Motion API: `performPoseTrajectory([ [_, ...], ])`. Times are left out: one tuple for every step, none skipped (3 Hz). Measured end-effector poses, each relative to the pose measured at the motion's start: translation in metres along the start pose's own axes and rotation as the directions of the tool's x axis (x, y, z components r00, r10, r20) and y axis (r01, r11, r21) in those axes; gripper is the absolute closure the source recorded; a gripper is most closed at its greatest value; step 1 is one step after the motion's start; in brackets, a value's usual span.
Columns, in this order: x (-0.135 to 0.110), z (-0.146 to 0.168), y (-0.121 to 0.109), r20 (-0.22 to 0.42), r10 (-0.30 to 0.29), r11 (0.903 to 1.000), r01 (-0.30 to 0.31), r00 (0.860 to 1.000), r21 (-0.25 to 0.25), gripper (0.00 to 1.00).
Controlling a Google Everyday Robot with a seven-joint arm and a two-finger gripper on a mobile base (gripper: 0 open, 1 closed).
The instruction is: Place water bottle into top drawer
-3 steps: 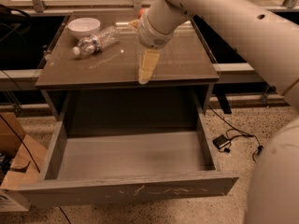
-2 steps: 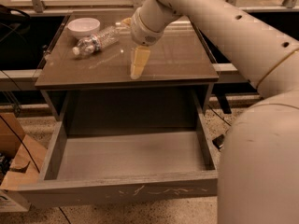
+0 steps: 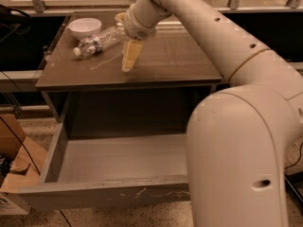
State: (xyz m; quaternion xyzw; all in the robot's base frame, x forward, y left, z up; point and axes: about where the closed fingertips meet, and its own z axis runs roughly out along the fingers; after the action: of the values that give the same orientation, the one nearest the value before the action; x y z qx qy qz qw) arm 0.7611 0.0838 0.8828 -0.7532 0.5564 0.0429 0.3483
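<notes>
The water bottle (image 3: 97,40) lies on the tabletop (image 3: 180,60) at ten o'clock from the end effector (image 3: 130,56). It looks light, crushable and slippery, so it is best taken gently mid-body. The end effector is released.

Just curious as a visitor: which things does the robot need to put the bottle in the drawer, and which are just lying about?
For the job:
water bottle, lying on the table
top drawer, open
end effector, over the table beside the bottle

Just lying about:
white bowl
cardboard box on the floor
</notes>
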Motion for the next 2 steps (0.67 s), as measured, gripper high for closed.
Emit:
performPoseTrajectory([
  [-0.0096, 0.0298, -0.0327, 0.029, -0.008, 0.9999, 0.009, 1.0, -0.009, 0.0],
  [-0.0108, 0.0267, -0.0391, 0.033, -0.01, 0.9999, 0.01, 0.999, 0.006, 0.0],
])
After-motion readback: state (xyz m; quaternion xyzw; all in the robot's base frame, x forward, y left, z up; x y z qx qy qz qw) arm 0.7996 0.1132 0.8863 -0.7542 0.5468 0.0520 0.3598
